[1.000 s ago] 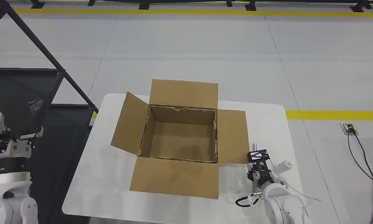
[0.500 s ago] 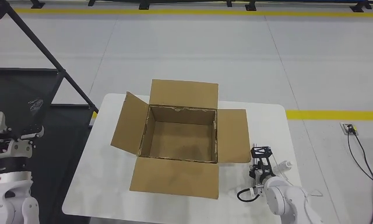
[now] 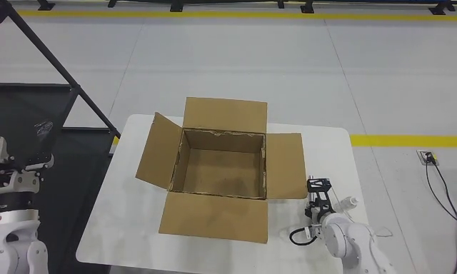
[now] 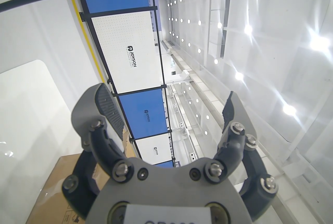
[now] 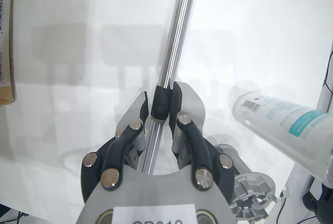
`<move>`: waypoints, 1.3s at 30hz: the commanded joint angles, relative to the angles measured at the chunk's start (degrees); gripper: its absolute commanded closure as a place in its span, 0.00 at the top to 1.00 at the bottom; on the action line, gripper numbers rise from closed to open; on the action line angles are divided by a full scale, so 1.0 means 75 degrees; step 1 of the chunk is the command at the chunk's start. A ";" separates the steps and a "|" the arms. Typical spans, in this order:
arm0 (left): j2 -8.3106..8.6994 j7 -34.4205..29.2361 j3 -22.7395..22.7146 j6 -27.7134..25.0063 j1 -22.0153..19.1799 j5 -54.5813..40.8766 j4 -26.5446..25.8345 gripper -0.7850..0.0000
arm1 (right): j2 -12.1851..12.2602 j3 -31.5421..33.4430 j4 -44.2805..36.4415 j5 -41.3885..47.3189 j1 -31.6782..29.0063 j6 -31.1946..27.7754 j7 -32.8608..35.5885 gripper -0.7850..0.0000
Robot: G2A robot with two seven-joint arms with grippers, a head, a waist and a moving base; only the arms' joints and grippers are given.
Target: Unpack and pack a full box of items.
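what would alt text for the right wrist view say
The right gripper is closing on a shiny metal rod at its black sleeve over a white table. A white cylindrical bottle with a teal label lies on its side nearby; a brown cardboard box stands farther off.

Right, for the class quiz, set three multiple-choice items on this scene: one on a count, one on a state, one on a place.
1. How many flaps of the cardboard box are folded open? A one; B two; C four.
2. How is the left gripper? A open; B shut and empty; C shut on a flap.
3. Where is the metal rod? A in the box; B between the fingers of the right gripper; C in the left gripper.
Answers: 1 C, all four flaps spread outward; 2 A, its fingers stand wide apart, nothing between; 3 B, the pads flank the rod.
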 commanded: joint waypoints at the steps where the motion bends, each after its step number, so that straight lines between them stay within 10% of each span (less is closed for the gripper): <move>1: 0.0003 -0.0003 -0.0014 -0.0008 0.0003 -0.0013 0.0005 1.00 | -0.0006 -0.0034 0.0036 -0.0048 0.0039 0.0019 0.0065 0.24; 7: 0.0010 -0.0002 -0.0057 -0.0034 0.0020 -0.0060 0.0021 1.00 | -0.0033 -0.0136 0.0162 -0.0159 0.0176 0.0106 0.0222 0.20; 11: 0.0014 -0.0004 -0.0067 -0.0065 0.0035 -0.0076 0.0024 1.00 | -0.0047 -0.0166 0.0185 -0.0228 0.0214 0.0180 0.0277 0.00; 30: 0.0022 -0.0031 0.0031 -0.0121 0.0064 -0.0174 -0.0005 1.00 | 0.0005 0.0827 -0.3763 -0.0875 -0.1699 0.1099 -0.1913 0.00; 39: 0.0005 0.0025 0.0069 -0.0168 0.0169 -0.0359 -0.0070 1.00 | -0.0090 -0.0247 -0.4480 -0.1634 -0.1422 0.0660 -0.3002 0.00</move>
